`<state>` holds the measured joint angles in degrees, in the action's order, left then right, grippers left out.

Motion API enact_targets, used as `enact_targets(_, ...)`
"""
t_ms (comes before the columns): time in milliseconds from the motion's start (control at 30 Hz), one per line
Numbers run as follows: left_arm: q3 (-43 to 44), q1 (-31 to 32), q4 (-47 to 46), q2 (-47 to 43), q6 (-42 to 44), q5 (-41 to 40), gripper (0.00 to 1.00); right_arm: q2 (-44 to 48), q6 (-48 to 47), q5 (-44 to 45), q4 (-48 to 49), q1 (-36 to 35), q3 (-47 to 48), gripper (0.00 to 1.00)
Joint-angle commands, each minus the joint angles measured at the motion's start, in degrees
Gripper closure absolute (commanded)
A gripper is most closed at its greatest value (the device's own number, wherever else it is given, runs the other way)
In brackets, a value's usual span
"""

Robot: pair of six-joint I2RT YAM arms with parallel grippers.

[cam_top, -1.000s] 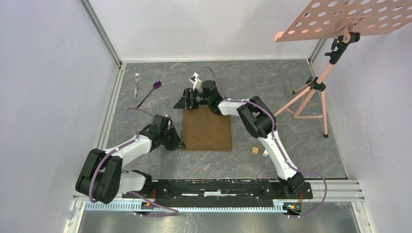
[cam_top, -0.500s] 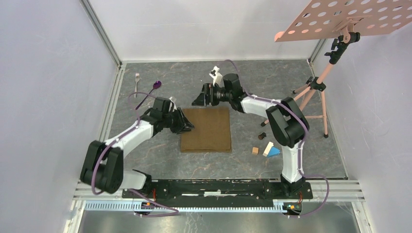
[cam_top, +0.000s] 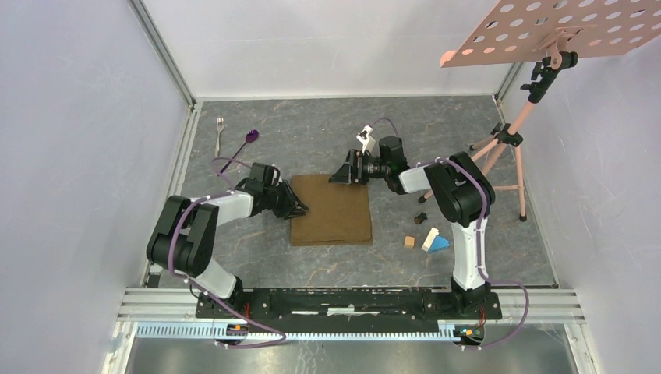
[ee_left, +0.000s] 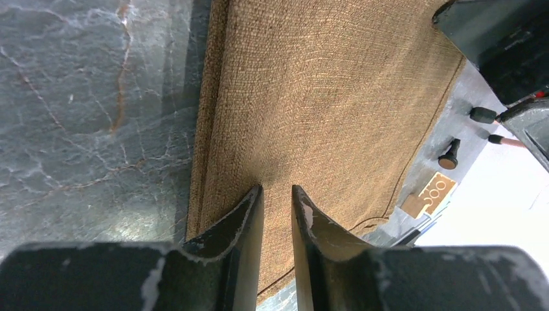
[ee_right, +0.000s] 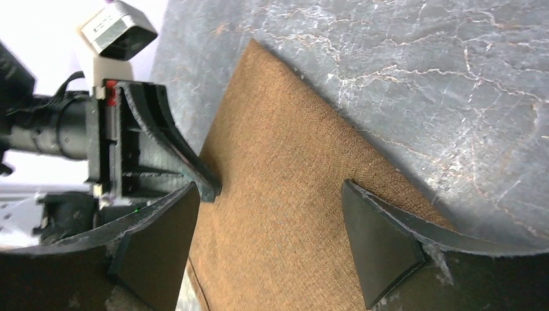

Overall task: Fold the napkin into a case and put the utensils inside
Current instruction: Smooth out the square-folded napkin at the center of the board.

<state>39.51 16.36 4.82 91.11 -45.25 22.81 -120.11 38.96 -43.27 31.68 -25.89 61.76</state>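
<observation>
Here my left gripper [ee_left: 277,194] sits low over the near-left edge of the napkin [ee_left: 324,97], its fingers parted by a narrow slit with nothing between them. My right gripper [ee_right: 272,194] gapes wide and empty above the cloth's far corner. The fork [cam_top: 220,125] and spoon [cam_top: 250,136] lie well beyond my left gripper.

The left arm [cam_top: 222,209] and right arm [cam_top: 460,234] pair glossy white link shells with chunky black joints. A thin purple cable [cam_top: 524,304] trails along each. The left end effector [ee_left: 277,194] and right end effector [ee_right: 268,194] are matt black, with curved, paint-scuffed fingers.
</observation>
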Motion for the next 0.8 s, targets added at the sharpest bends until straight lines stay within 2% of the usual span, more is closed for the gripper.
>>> enact_targets(0,-4.7,-0.4,-3.4,-1.7,-1.7,-2.2,0.7,-4.5,-1.5,-3.4,7.9,3.6,-1.3,0.13)
enact_targets(100,-6.5,-0.6,-3.7,-2.2,-1.4,-3.0,0.71,-5.8,-6.8,-3.8,3.2,6.2,-0.4,0.13)
enact_targets(233,-6.7,-0.7,-1.4,-4.6,0.6,-4.5,0.71,-2.9,-18.0,0.0,-12.6,8.8,3.6,0.11)
enact_targets(367,-4.6,-0.5,0.9,-7.6,1.9,-0.6,0.67,3.5,-28.3,13.0,-35.2,7.8,11.5,0.1)
enact_targets(500,-2.0,-0.2,3.2,-12.5,1.6,4.7,0.58,14.9,-30.8,22.6,-45.0,2.5,10.7,0.09)
enact_targets(567,-0.8,-0.2,6.2,-15.0,2.6,3.4,0.52,19.7,-29.6,26.5,-47.2,0.0,7.5,0.08)
enact_targets(633,-0.2,-0.2,7.8,-15.6,3.5,2.2,0.47,24.0,-27.1,26.1,-45.7,-1.7,1.7,0.1)
enact_targets(700,0.3,-0.2,9.0,-13.8,4.3,1.0,0.45,27.5,-24.5,23.2,-42.6,-2.9,-4.3,0.17)
enact_targets(767,-0.5,-0.1,7.5,-11.3,4.2,1.5,0.45,30.1,-22.2,19.2,-38.7,-3.8,-10.1,0.27)
